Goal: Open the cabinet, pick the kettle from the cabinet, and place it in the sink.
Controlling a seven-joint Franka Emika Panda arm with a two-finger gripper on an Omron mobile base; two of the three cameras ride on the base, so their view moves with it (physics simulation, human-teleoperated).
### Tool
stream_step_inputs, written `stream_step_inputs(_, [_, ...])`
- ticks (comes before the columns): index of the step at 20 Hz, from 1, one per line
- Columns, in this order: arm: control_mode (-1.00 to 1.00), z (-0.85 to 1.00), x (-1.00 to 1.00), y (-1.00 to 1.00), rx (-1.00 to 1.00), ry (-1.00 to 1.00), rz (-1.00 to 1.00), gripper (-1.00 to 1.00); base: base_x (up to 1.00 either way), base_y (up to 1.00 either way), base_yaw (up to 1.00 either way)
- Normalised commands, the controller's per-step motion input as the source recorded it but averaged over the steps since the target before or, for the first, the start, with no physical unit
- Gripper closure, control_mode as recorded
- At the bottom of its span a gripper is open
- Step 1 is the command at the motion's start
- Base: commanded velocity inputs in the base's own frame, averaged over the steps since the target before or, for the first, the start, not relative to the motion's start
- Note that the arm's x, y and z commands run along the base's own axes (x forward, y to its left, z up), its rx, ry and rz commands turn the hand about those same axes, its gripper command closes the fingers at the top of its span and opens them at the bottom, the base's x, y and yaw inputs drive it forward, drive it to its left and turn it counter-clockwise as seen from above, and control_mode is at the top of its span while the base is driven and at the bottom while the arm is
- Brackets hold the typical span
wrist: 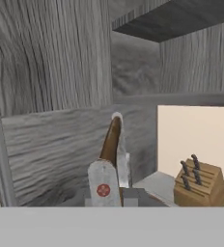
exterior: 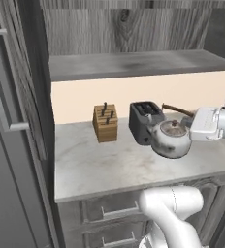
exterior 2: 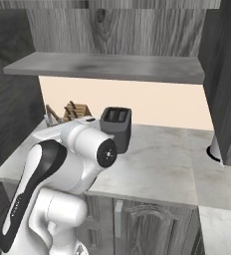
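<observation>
The silver-white kettle [exterior: 170,139] hangs just above the marble counter [exterior: 109,169], in front of the toaster. My gripper [exterior: 189,121] reaches in from the right and is shut on the kettle's arched brown handle [exterior: 175,109]. In the hand view the brown handle [wrist: 112,137] runs up between my fingertips [wrist: 103,185], with my gripper [wrist: 112,176] closed around it. The cabinet [exterior: 134,65] stands open overhead, its shelf bare; one door [exterior: 17,97] is swung out at the left and another door [exterior 2: 227,84] at the right. The sink is out of view.
A dark grey toaster [exterior: 144,121] stands right behind the kettle, with a wooden knife block [exterior: 105,123] to its left. Grey drawers [exterior: 114,210] sit under the counter edge. My own arm [exterior 2: 77,149] hides the left half of the counter in the right base view.
</observation>
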Motion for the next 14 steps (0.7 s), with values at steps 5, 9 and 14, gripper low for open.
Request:
stream_step_inputs(5, [1.00, 0.00, 0.00, 0.00, 0.00, 0.00, 0.00, 1.00, -0.58, -0.07, -0.14])
stream_step_inputs(9, [1.00, 0.00, 0.00, 0.00, 0.00, 0.00, 0.00, 1.00, -0.57, -0.08, -0.17])
stream_step_inputs(14, [1.00, 0.00, 0.00, 0.00, 0.00, 0.00, 0.00, 1.00, -0.54, -0.02, -0.10])
